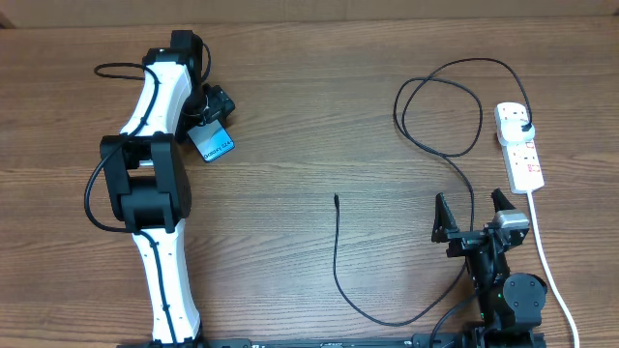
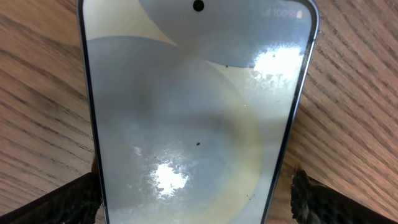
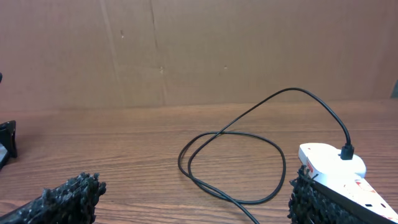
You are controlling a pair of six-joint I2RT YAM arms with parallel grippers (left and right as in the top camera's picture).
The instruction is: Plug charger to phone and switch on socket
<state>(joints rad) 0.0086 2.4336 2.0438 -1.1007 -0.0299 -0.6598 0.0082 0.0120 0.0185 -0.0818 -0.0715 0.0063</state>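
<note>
Where the phone (image 1: 211, 143) is found: at the far left of the wooden table (image 1: 290, 97), screen up, directly beneath the left wrist camera.
Left gripper (image 2: 196, 180): the fingers are spread to either side of the phone's near end; a strip of wood is seen between one finger and the phone's edge, so nothing is grasped.
Right gripper (image 1: 472, 215): the fingers are held wide apart and empty at the near right of the table.
Charger (image 1: 337, 242): the black plug is seated in the end outlet of the socket; the cable is looped beside it and trailed to mid-table, where the connector tip is left well apart from the phone.
Socket (image 1: 519, 145): it is laid along the right edge.
</note>
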